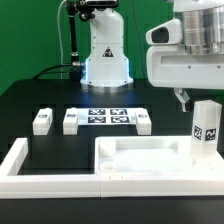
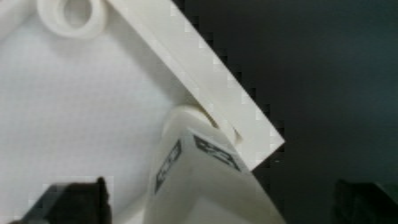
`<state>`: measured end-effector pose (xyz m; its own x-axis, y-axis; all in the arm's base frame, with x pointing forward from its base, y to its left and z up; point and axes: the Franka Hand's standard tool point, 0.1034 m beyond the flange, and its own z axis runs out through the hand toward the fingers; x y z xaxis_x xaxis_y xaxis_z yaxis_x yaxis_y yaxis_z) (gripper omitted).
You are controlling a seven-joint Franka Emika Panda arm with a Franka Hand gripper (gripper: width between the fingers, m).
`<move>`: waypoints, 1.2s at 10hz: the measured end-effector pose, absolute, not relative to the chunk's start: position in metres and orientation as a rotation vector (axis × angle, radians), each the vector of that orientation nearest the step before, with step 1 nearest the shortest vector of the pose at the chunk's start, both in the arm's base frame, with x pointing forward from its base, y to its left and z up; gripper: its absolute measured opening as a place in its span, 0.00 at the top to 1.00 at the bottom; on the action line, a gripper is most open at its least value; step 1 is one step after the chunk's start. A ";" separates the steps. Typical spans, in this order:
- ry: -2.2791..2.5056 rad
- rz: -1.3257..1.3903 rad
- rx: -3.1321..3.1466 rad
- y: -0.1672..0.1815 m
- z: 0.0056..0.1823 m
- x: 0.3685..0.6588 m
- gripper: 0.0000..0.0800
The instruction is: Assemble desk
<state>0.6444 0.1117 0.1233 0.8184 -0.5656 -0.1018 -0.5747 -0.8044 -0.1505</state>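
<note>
1. Green backdrop behind a black worktop (image 1: 30, 100). The arm's white base (image 1: 103, 55) sits at the far middle.
2. The marker board (image 1: 105, 116) lies flat in front of the base.
3. Three parts lie loose on the worktop in a row with that board. The first leg (image 1: 42, 120) and second leg (image 1: 70, 122) are on the exterior view's left of it. The third leg (image 1: 143, 123) is just beside its other end.
4. The desk top (image 1: 140, 162) rests rim-up near the front, toward the exterior view's right, just beside the white border bars (image 1: 20, 160).
5. The fourth leg (image 1: 205, 130) stands upright at the desk top's corner on the exterior view's right, tags facing the camera. The wrist view shows it at the corner of the raised rim.
6. I cannot tell whether that leg is seated in the corner or only resting there.
7. The pincer (image 2: 217, 202) hangs over the fourth leg, released. In the wrist view the dark fingertips (image 2: 71, 203) sit spread wide to either side of the leg, clear of it, and I see nothing gripped.
8. The wrist view also shows a round hole (image 2: 71, 15) in the desk top, away from the leg.
</note>
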 end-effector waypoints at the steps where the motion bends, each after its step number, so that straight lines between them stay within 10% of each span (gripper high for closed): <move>1: 0.794 0.069 -2.856 0.112 0.123 0.644 0.19; 8: -0.242 -0.055 -3.040 0.100 0.120 0.649 0.19; 12: 0.024 -0.041 -3.039 0.101 0.120 0.649 0.57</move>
<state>0.6490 0.1012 0.1204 0.9995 -0.0170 0.0261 -0.0143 -0.9947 -0.1019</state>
